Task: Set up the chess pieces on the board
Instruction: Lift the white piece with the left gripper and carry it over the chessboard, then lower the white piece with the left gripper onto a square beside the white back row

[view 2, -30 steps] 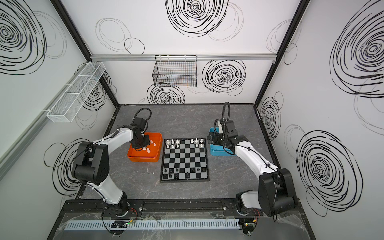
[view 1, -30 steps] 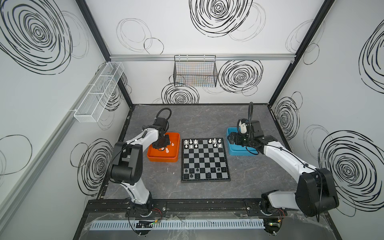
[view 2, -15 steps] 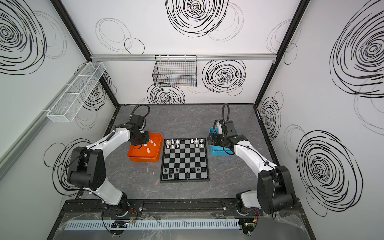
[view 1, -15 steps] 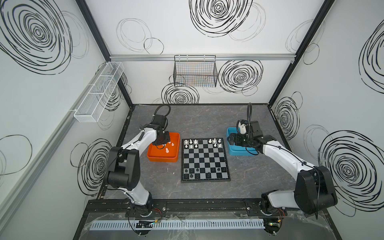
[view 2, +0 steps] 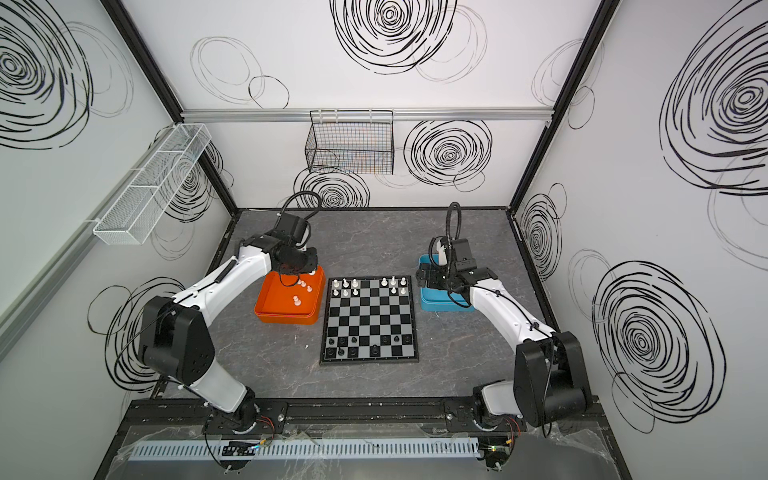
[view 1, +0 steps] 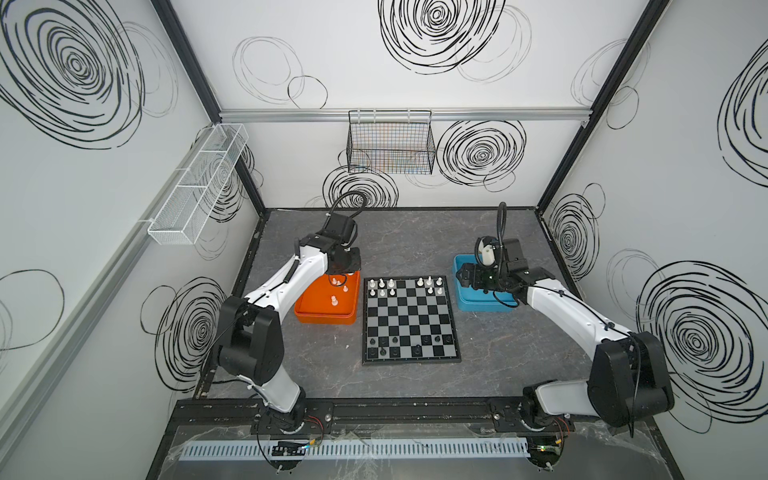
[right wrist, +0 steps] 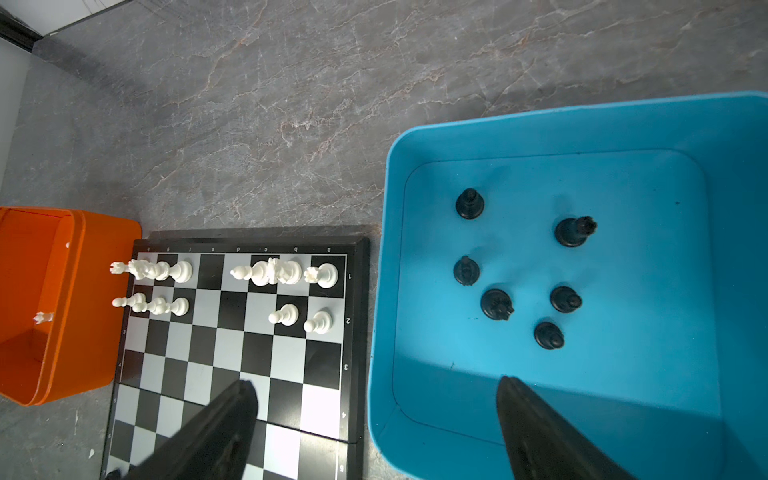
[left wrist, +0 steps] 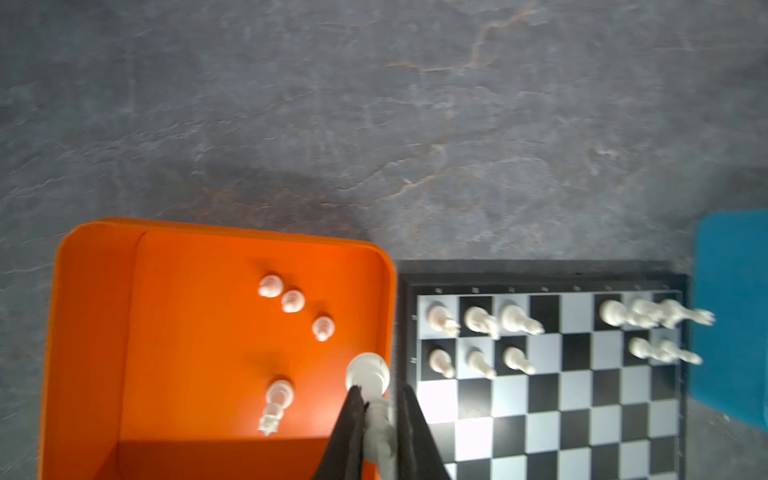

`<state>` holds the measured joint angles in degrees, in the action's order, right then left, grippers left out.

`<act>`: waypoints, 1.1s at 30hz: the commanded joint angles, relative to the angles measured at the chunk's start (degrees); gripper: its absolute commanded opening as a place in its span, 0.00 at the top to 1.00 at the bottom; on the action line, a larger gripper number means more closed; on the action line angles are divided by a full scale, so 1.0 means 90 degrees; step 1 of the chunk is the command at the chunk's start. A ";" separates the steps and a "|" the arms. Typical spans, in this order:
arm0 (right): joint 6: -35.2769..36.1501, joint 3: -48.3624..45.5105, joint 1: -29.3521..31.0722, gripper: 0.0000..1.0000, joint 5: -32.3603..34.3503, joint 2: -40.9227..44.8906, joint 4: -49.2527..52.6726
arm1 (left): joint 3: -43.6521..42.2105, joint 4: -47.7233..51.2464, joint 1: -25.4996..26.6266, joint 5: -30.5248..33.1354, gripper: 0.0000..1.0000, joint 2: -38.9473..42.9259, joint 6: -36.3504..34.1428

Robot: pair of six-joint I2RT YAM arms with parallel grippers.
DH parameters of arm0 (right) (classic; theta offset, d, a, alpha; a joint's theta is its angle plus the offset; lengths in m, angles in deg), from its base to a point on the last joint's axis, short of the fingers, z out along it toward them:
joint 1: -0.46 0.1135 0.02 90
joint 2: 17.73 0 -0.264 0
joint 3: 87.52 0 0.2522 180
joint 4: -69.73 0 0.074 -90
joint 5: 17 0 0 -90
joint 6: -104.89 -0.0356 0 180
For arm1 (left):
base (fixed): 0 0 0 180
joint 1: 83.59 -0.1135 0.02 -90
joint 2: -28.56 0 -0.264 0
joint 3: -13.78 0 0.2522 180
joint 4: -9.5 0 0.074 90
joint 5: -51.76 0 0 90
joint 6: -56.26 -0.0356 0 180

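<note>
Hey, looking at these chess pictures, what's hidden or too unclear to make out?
- Held white piece in the left hand: blurred in the left wrist view and partly behind the hand, so its type is unclear.
- Blue tray contents: mostly covered by the right arm in both top views.
- Black pieces on the board: too small in both top views to name.

White chessmen (left wrist: 476,319): eleven on board (left wrist: 540,415), four in orange tray (left wrist: 95,332), one in left gripper (left wrist: 380,399). Black chessmen (right wrist: 496,303): ten on board, six in blue tray (right wrist: 582,124). Trays: two. Boards: one.
</note>
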<state>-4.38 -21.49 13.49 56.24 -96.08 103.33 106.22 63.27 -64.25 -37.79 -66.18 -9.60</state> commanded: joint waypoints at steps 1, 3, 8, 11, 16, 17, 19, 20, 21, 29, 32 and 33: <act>0.0097 0.0176 -0.0064 0.06 0.0049 -0.0027 0.0135 | 0.0490 0.0062 0.0453 -0.0098 0.92 -0.0359 0.0285; 0.0109 0.0185 -0.0082 0.06 0.0050 -0.0015 0.0159 | 0.0734 0.0042 0.0706 -0.0139 0.91 -0.0598 0.0328; 0.0143 0.0194 -0.0179 0.06 0.0065 0.0037 0.0213 | 0.1357 -0.0001 0.1245 -0.0276 0.91 -0.1237 0.0355; 0.0146 0.0200 -0.0236 0.06 0.0068 0.0076 0.0228 | 0.1657 -0.0012 0.1456 -0.0340 0.91 -0.1570 0.0356; 0.0151 0.0203 -0.0325 0.06 0.0057 0.0131 0.0244 | 0.1984 -0.0069 0.1658 -0.0429 0.91 -0.2029 0.0336; 0.0157 0.0204 -0.0343 0.06 0.0055 0.0146 0.0247 | 0.2033 -0.0080 0.1670 -0.0454 0.91 -0.2110 0.0338; 0.0172 0.0173 -0.0390 0.06 0.0065 0.0160 0.0252 | 0.2115 -0.0112 0.1688 -0.0506 0.91 -0.2247 0.0329; 0.0177 0.0154 -0.0417 0.06 0.0058 0.0177 0.0245 | 0.2157 -0.0119 0.1695 -0.0518 0.91 -0.2308 0.0319; 0.0187 0.0149 -0.0441 0.06 0.0046 0.0180 0.0246 | 0.2190 -0.0119 0.1700 -0.0519 0.91 -0.2361 0.0314; 0.0269 0.0100 -0.0617 0.06 -0.0052 0.0175 0.0247 | 0.2255 -0.0242 0.1719 -0.0528 0.91 -0.2602 0.0300; 0.0295 0.0085 -0.0653 0.06 -0.0053 0.0170 0.0247 | 0.2240 -0.0304 0.1752 -0.0547 0.91 -0.2671 0.0310; 0.0293 0.0078 -0.0658 0.06 -0.0071 0.0170 0.0240 | 0.2235 -0.0314 0.1761 -0.0539 0.91 -0.2690 0.0308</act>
<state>-2.69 -21.27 7.92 55.94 -95.71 104.25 124.73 61.90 -48.89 -42.27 -89.13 -7.31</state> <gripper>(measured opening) 0.942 0.158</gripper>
